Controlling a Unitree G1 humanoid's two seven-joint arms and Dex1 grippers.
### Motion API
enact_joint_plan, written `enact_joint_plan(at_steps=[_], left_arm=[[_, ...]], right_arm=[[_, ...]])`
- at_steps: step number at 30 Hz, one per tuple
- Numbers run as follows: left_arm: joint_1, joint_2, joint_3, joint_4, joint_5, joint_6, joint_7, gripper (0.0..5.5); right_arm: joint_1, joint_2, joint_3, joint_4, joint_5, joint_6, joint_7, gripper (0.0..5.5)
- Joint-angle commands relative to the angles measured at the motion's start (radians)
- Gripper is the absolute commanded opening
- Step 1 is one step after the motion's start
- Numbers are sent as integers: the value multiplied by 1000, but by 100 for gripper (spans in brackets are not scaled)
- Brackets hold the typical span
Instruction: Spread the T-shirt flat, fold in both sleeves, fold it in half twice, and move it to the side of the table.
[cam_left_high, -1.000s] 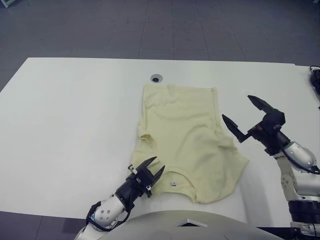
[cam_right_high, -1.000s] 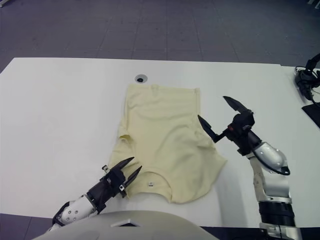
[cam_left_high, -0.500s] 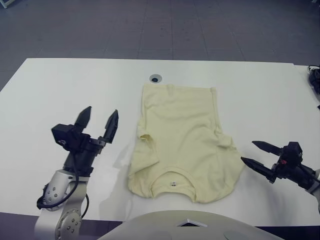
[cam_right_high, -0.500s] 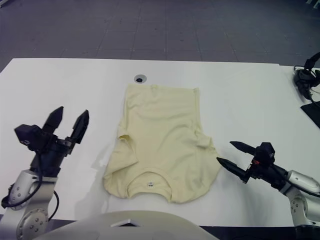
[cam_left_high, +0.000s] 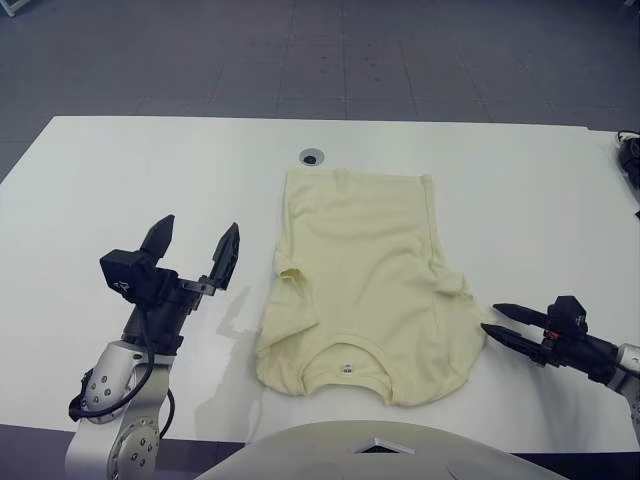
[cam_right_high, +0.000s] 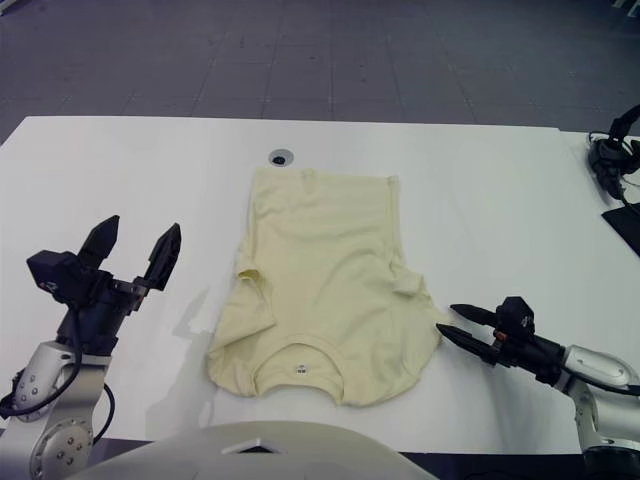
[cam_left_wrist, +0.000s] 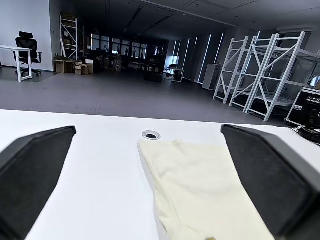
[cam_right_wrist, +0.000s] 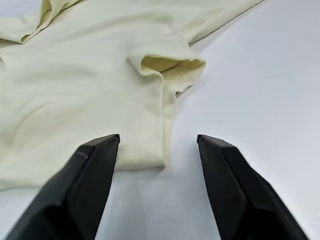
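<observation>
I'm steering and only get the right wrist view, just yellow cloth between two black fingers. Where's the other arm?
Observer: The left gripper hovers over bare table on the robot's left, clear of the T-shirt, fingers open.
Operator: Which way does the shirt point?
Observer: Its collar lies nearest the robot, hem toward the far edge.
Operator: Anything else up there?
Observer: A small round hole in the table, just beyond the hem's left corner.
</observation>
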Motion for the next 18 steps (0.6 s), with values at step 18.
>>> enact_joint_plan(at_steps=[18], left_arm=[[-4, -2, -35, 37, 93, -6, -24, 540]], right_arm=[[-23, 5, -30, -57, 36, 26, 44, 1]])
